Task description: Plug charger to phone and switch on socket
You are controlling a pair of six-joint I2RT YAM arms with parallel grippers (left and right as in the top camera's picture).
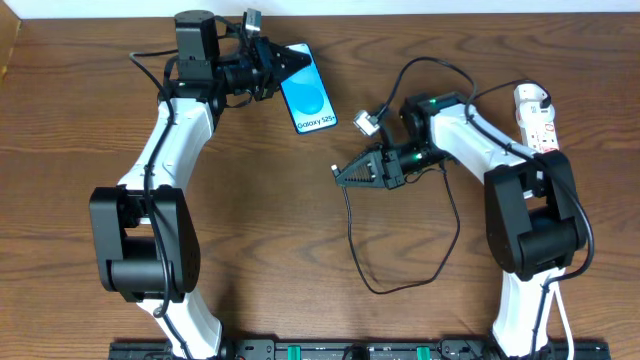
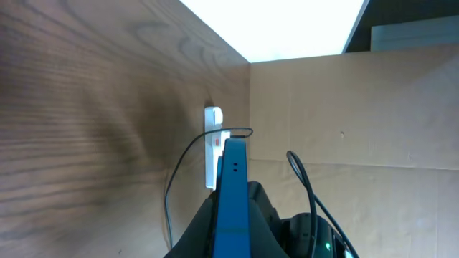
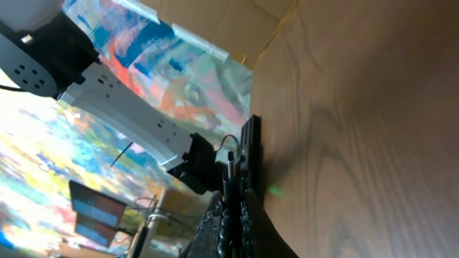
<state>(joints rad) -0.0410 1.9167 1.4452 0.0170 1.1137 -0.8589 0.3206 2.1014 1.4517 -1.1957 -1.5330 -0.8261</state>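
Observation:
The phone (image 1: 308, 92), with a blue screen and black "Galaxy S25+" text, is held off the table at the back by my left gripper (image 1: 277, 64), which is shut on its upper end. In the left wrist view the phone (image 2: 233, 193) shows edge-on between the fingers. My right gripper (image 1: 342, 174) is shut on the free end of the black charger cable (image 1: 352, 240), below and right of the phone and apart from it. The cable (image 3: 229, 179) runs between the right fingers, its plug tip pointing at a dark edge-on slab (image 3: 252, 147). The white power strip (image 1: 537, 118) lies far right.
The black cable (image 1: 400, 285) loops over the table in front of the right arm and runs back toward the power strip. The power strip also shows in the left wrist view (image 2: 213, 147) by a cardboard wall (image 2: 344, 143). The left arm (image 3: 122, 107) shows in the right wrist view.

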